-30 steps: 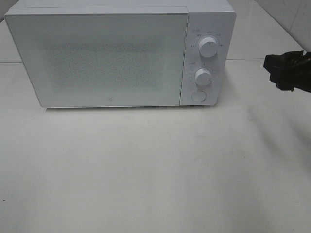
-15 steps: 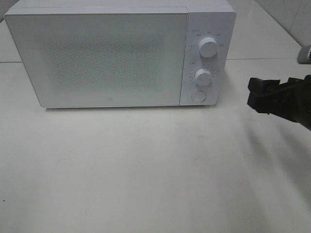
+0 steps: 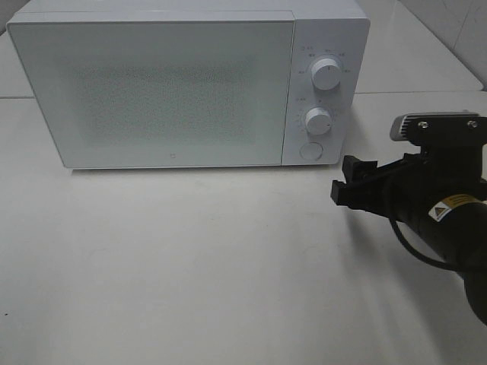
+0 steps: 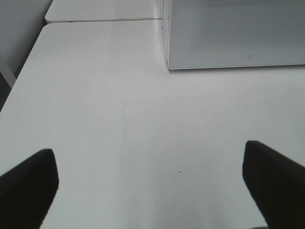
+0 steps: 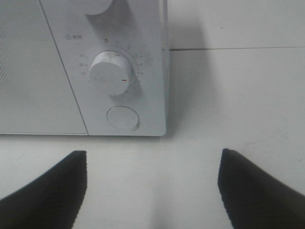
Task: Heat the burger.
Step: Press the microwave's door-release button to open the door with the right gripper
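White tabletop (image 3: 190, 266) on all sides, bare and bright, and right at the front of it the right gripper (image 3: 344, 181) hung just above the surface. Its jaws stood well apart, nothing between them, nothing held. Dead ahead of those jaws, near but not touching, sat the round button (image 3: 310, 150) at the foot of the control panel. Above that was the lower dial (image 3: 318, 120), and above that the upper dial (image 3: 326, 74). Beside the panel the wide frosted door (image 3: 160, 91) was shut flat against the white microwave (image 3: 327, 19). Over on the other side the left gripper (image 4: 150, 183) hovered well back from the oven's near corner, jaws spread as wide as could be, empty too. And the burger? Nowhere to be seen, folks: not on the table, not in either claw. If it sat behind that speckled door, I could not tell, for the glass gave nothing away. My read was that the button was the target, likely the door release. As for the burger itself, I reckoned it a light, soft, stacked thing, easily squashed, with layers ready to slide and a bun that might slip. I'd have taken it low and wide across the sides, gently, kept upright, never pinched at the crown.
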`<act>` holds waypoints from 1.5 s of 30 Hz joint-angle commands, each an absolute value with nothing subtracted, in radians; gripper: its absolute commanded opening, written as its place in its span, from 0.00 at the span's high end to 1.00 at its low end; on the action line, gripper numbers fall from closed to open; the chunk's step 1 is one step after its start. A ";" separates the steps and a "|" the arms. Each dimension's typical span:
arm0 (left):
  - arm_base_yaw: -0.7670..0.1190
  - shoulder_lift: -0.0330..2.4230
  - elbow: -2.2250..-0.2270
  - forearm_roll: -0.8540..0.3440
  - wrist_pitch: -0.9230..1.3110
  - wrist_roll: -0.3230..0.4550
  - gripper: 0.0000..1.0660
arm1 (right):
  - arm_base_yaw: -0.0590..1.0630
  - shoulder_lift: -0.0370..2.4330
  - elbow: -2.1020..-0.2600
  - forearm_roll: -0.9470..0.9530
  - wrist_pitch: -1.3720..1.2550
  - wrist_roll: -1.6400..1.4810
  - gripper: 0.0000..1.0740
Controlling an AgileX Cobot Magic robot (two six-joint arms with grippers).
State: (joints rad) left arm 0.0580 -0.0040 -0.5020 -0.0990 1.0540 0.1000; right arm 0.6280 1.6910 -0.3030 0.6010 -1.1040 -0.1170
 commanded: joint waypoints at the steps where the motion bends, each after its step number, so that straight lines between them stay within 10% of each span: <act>1: 0.050 -0.025 -0.499 -0.096 1.039 0.093 0.06 | 0.656 1.708 -0.325 0.616 -1.122 -0.136 0.31; 31: 0.050 -0.025 -0.499 -0.096 1.039 0.093 0.06 | 0.702 1.725 -0.333 0.659 -1.114 1.070 0.32; 41: 0.050 -0.025 -0.499 -0.096 1.039 0.093 0.06 | 0.702 1.725 -0.333 0.660 -1.114 1.467 0.53; 45: 0.050 -0.025 -0.499 -0.096 1.039 0.093 0.06 | 0.702 1.725 -0.333 0.667 -1.113 1.496 0.82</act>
State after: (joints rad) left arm 0.0580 -0.0040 -0.5020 -0.0990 1.0540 0.1000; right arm 0.6980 1.7270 -0.3250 0.6590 -1.1130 1.4800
